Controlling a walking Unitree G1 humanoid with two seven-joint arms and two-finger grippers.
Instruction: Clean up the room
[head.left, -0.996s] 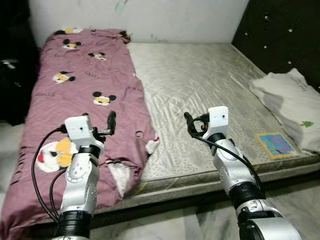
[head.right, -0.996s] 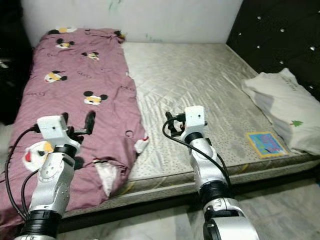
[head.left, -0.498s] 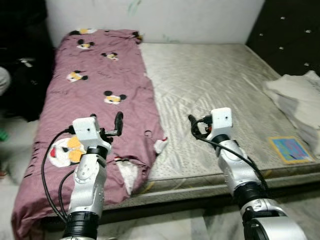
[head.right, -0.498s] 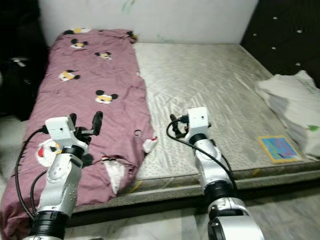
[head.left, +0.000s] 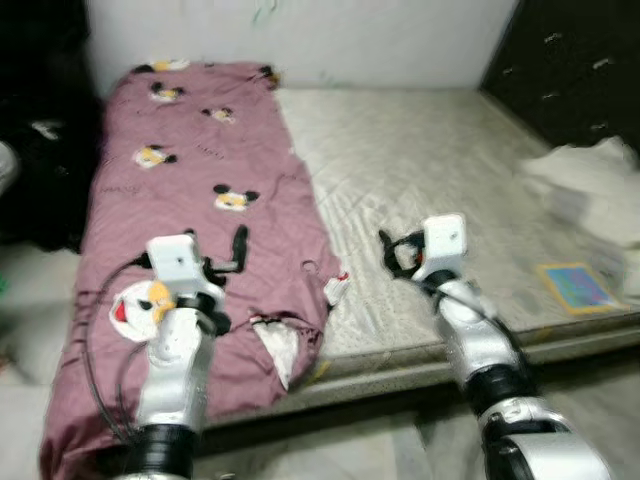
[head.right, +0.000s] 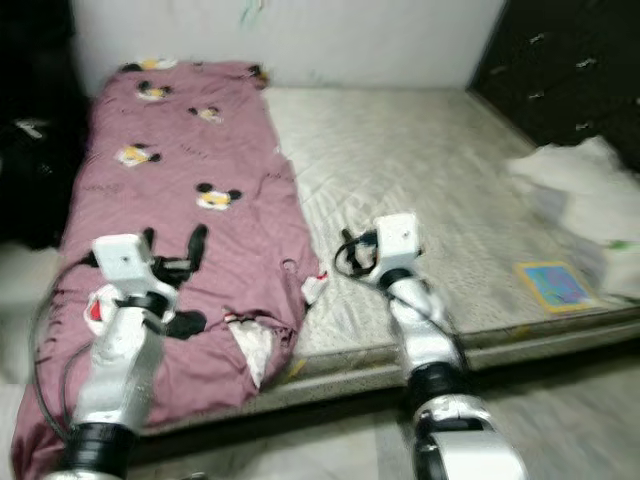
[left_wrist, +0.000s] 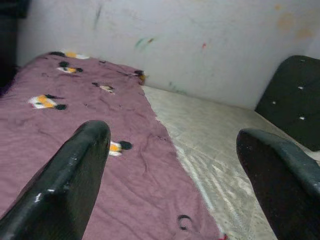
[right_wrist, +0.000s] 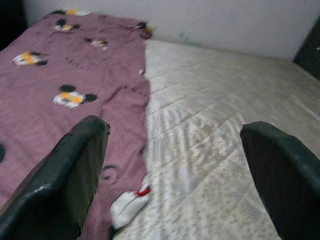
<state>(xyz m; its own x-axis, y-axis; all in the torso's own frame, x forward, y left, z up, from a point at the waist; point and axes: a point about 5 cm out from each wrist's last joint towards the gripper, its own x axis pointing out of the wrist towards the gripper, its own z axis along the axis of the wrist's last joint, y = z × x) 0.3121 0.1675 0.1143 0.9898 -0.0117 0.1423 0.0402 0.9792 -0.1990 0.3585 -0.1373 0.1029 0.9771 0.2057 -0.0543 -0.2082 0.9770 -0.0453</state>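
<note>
Both grippers, left (head.left: 238, 246) and right (head.left: 392, 254), hover jaws apart, so grabbing the bunched mauve blanket (head.left: 190, 190) edge might just drag it off the mattress (head.left: 420, 160).

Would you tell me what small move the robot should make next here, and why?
Probably lower the open left gripper onto the purple blanket; it hovers above it, and the blanket's near edge lies bunched at the mattress edge, so grasping there would start straightening it.
</note>
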